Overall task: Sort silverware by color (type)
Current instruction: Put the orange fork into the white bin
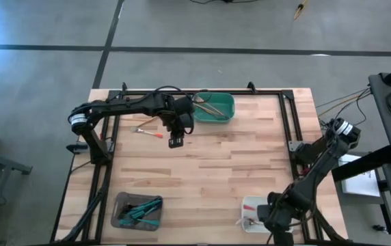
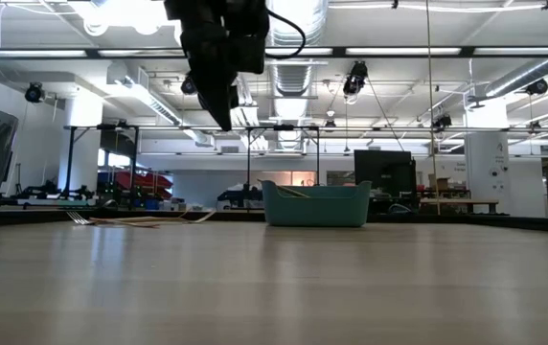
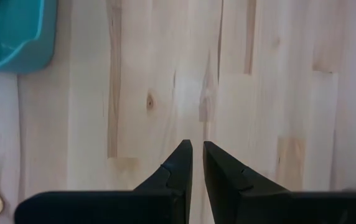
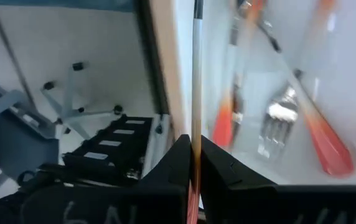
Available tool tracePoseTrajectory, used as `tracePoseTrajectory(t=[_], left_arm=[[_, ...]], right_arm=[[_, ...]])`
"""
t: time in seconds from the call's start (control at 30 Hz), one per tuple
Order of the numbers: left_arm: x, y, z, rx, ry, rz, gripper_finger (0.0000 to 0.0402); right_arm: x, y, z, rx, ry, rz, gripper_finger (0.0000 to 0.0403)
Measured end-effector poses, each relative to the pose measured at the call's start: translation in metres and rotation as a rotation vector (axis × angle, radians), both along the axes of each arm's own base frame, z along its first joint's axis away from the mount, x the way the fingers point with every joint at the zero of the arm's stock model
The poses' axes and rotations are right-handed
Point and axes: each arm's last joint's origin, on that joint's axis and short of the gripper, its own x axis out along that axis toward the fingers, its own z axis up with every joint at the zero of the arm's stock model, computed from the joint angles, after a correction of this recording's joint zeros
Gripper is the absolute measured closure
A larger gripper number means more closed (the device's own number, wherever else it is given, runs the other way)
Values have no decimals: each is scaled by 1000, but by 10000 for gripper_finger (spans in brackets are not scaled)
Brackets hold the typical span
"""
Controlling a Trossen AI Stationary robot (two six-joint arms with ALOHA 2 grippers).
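Room: the low view alone looks across into a workshop hall with ceiling lights, pipes and shelving behind the wooden surface (image 1: 209,157).
Surface: pale butcher-block planks inside a black frame, seen whole only from the high view.
Green tray (image 1: 214,107): at the far edge of the surface, with gold silverware (image 1: 208,106) lying inside; the low view shows its wall and gold pieces poking just over the rim (image 2: 288,191).
Loose pieces: a red-handled utensil (image 1: 149,132) lies on the surface just to the left of the left arm's wrist; the low view shows a few thin pieces flat on the planks far off (image 2: 135,220), kind not clear.
Grey tray (image 1: 138,211): near edge, left side, holding teal-handled silverware (image 1: 143,210).
White tray (image 1: 254,210): near edge, right side, partly under the right arm; the right wrist view looks closely into it, showing a fork (image 4: 276,127) and red-orange handles (image 4: 327,146).
Left gripper (image 1: 176,141): hangs above bare wood beside the green tray; its wrist view shows the jaws almost together with a thin slit between them and nothing in it (image 3: 196,155).
Right gripper (image 4: 195,149): over the white tray at the near right corner; jaws pinched on a thin red-orange handle (image 4: 196,87) that stands up between them.
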Motion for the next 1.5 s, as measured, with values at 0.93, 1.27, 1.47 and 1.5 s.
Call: tracePoseTrajectory(t=[0.93,1.27,1.47,1.5], left_arm=[[-4,0,-1,5,37,-39,380],[-9,-1,-2,-9,91,-44,380],[-16,-2,-4,-23,157,-68,380],[-17,-3,-4,-25,165,-68,380]], right_arm=[[-28,11,-5,-157,268,-658,390],[-28,9,-9,-171,256,-656,378],[-28,8,-11,-185,228,-641,312],[-28,8,-12,-186,227,-642,298]])
